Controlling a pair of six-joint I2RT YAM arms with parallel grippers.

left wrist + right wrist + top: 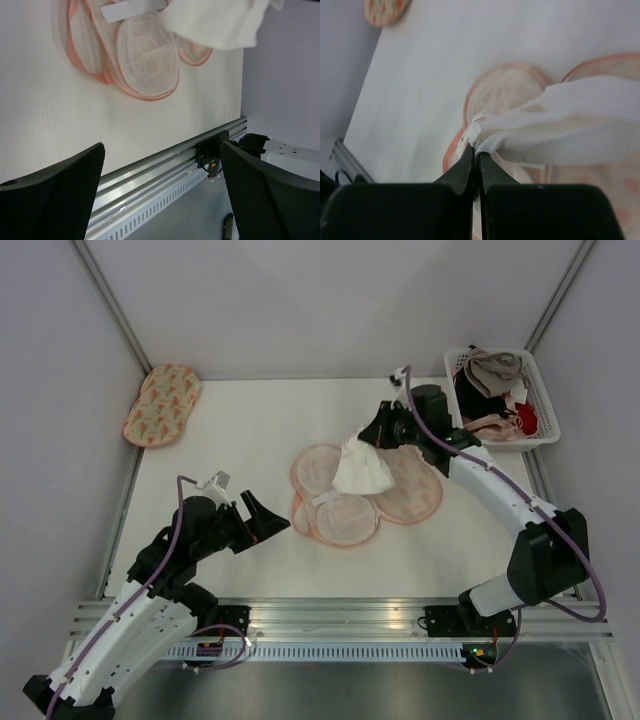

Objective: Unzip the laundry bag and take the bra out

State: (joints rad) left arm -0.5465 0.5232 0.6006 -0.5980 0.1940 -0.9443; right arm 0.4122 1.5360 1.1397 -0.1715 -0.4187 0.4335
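Note:
The laundry bag (pixel 410 495) lies unzipped and spread open in rounded pink-edged lobes at the table's middle. My right gripper (pixel 366 436) is shut on an edge of the white bra (pixel 362 472) and holds it lifted, with the bra hanging down over the open bag. In the right wrist view the gripper (pixel 476 154) pinches the bra's edge (pixel 570 127) above the bag (pixel 505 90). My left gripper (pixel 272 520) is open and empty, just left of the bag. Its wrist view shows the bag (pixel 145 55) and the bra (pixel 215 22) at the top, beyond the gripper (pixel 162 192).
A second, closed printed pouch (pixel 162 403) lies at the far left by the wall, also in the right wrist view (pixel 385 9). A white plastic basket (pixel 545 395) with beige-grey, pink and red garments stands at the far right. The metal rail (pixel 165 165) runs along the near edge.

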